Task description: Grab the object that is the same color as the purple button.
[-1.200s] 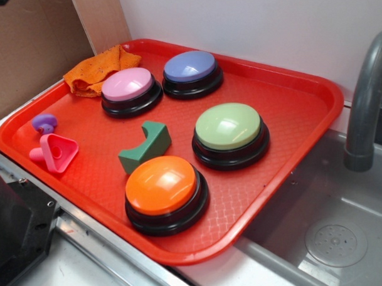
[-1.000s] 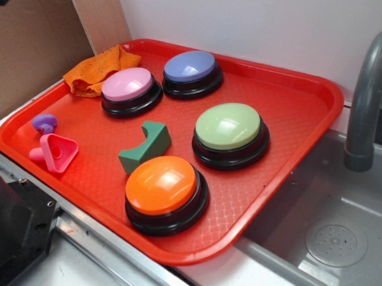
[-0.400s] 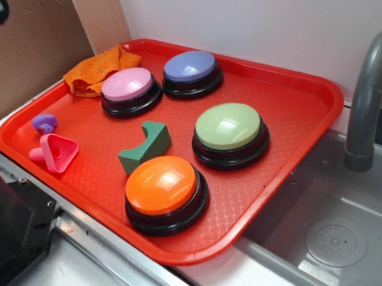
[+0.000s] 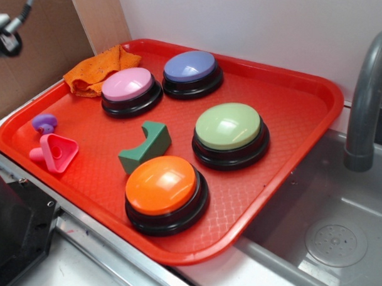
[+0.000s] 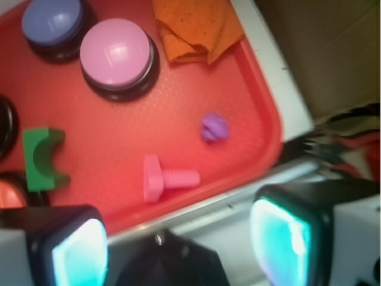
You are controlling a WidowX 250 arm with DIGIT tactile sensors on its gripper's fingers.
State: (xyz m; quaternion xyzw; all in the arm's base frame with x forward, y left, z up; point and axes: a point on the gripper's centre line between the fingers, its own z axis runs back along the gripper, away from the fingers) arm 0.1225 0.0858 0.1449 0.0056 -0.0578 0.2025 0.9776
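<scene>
Gripper (image 5: pixel 178 238) of mine hangs with its two pads set wide apart, nothing between them; in the wrist view they frame the lower edge at 7 and 5 o'clock, above the worktop edge just outside the tray. In the exterior view only a bit of my arm shows at the top left corner.

Largest is the red plastic tray (image 4: pixel 291 146) with a raised rim, lying beside a grey sink (image 4: pixel 332 238) with a curved grey faucet (image 4: pixel 365 105). On the tray stand four big round push buttons on black bases. The orange-domed button (image 4: pixel 162 185) sits toward 6 o'clock of the tray, the pale green-domed button (image 4: pixel 229 126) toward 3 o'clock. The pink-domed button (image 4: pixel 127 84) and the purple button (image 4: pixel 189 66), with its glossy lavender-blue dome, stand side by side toward 12 o'clock, close but apart.

A crumpled orange cloth (image 4: pixel 97 70) lies in the tray's far left corner, at 10 o'clock from the pink button. A green arch-shaped block (image 4: pixel 144 148) rests near the tray's middle, just at 11 o'clock of the orange button.

Near the left rim lies a pink plastic piece with a triangular head (image 4: pixel 53 152), on its side. Just beyond it, at its 11 o'clock and apart from it, sits the small purple mushroom-like toy piece (image 4: pixel 45 123), cap rounded, untouched on the tray floor.
</scene>
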